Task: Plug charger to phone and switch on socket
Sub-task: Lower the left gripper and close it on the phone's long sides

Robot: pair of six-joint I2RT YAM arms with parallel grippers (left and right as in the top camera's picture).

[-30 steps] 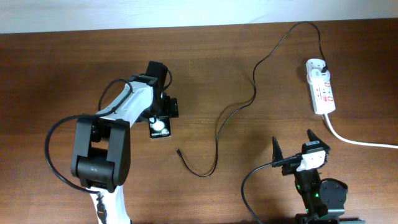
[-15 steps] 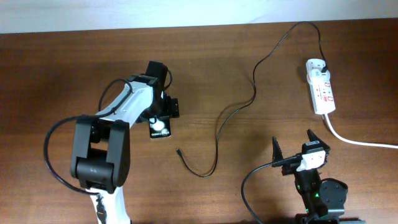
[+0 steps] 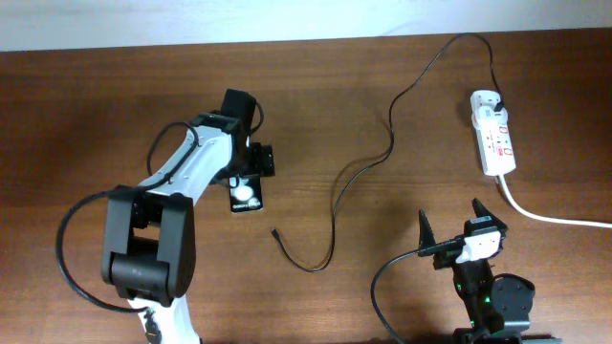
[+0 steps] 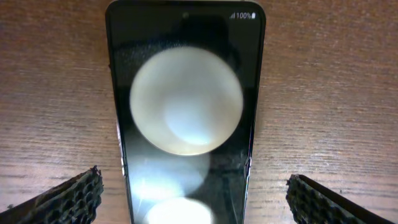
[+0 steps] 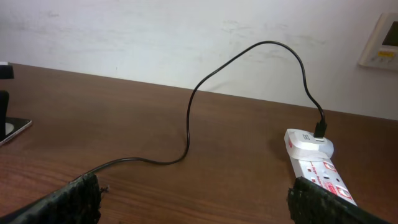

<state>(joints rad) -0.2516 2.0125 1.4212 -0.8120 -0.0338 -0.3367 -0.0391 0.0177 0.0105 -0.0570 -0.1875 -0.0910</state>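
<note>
**Left fingers straddle the phone, charger tip loose nearby**

The phone lies flat on the bench, with bare wood along both its long edges. The left fingers stand wide apart on either side of it, gripping nothing. The charger ends near the phone, not touching it, with open bench between. The socket sits well apart, toward the right edge. The right fingers are spread wide and empty. Since a second ago the left arm's lower links have swung slightly left. The phone, charger and socket have not moved.

My fingers look ribbed, matt black; the phone is glossy glass, the desk grained matt wood, the socket smooth plastic.
</note>
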